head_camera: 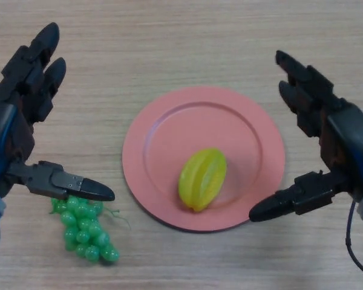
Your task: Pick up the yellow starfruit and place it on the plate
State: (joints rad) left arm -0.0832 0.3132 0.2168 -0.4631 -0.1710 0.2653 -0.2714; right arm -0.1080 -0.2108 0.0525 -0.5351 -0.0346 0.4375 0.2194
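Black and thick-fingered, the left hand (21, 115) enters from the left edge of the head view and sits over the table (181, 36) to the left of the plate (163, 142). Its fingers extend straight toward the far side of the table, and its thumb reaches out toward the plate, with the tip over the upper part of the bunch of green grapes (85, 228). The hand is spread wide and holds nothing.

The right hand (333, 139) enters from the right edge and mirrors this pose on the other side of the plate. Its fingers point up and inward toward the far rim, and its thumb extends low toward the near right rim, with the tip just beside the plate's edge. This hand is also spread apart and empty.

The plate is round and salmon pink, with a raised rim and a flat central well. It lies between the two hands on the pale wood-grain table. The yellow starfruit (202, 179) lies inside the plate, in the near half of the well, slightly right of centre. It rests on its side with its ridges running lengthwise, one end toward the near rim. Neither hand touches it.

The grapes lie on the table just beside the plate's near left edge, apart from it.
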